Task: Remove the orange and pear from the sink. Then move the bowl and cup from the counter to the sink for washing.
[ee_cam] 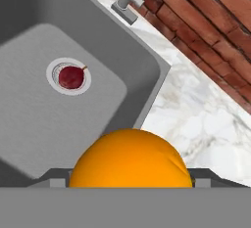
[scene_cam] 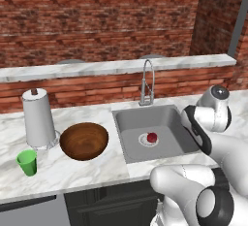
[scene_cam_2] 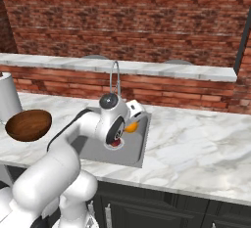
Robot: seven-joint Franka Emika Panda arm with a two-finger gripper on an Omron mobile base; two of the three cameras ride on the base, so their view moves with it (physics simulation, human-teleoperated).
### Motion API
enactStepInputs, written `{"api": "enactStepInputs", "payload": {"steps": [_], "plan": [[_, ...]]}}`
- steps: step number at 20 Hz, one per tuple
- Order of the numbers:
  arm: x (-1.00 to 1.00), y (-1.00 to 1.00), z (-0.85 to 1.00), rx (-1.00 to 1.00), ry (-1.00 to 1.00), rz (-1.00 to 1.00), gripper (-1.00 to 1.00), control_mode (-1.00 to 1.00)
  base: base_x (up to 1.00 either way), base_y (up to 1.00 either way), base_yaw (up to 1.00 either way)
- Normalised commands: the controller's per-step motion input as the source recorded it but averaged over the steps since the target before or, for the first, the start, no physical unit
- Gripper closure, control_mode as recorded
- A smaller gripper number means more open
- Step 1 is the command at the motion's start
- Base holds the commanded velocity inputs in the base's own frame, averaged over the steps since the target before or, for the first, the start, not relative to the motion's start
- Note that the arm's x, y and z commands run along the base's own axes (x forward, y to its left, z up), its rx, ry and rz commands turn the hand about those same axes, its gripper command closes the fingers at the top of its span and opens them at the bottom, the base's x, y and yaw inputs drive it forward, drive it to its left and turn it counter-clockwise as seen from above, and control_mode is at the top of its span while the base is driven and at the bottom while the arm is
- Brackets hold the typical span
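Orange (ee_cam: 130,158) between wide-spread fingers (ee_cam: 130,180) above sink (ee_cam: 29,139), pear (ee_cam: 71,77) on drain, no legible writing

Matt grey metal sink (scene_cam: 167,123), glossy wooden bowl (scene_cam: 84,141), veined marble counter (scene_cam_2: 196,144)

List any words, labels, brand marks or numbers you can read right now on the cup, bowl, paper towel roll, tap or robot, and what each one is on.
None: no readable text in any view.
green cup: plain, no print.
wooden bowl: plain.
paper towel roll: blank white.
tap: bare metal, no mark.
orange at the end effector, pear on the drain: no stickers.
robot arm: white shells, no logo visible.
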Motion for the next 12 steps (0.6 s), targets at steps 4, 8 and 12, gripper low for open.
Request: {"api": "enactStepInputs", "payload": {"steps": [4,8,12], "plan": [[0.00,-0.22,0.05,-0.03,-0.04,-0.02,1.00,-1.00,0.00,0.00,0.00],[0.00,-0.29,0.02,0.00,0.00,-0.05,1.00,-1.00,0.00,0.00,0.00],[0.00,-0.27,0.01,0.00,0.00,-0.06,1.00,-1.00,0.00,0.00,0.00]]}}
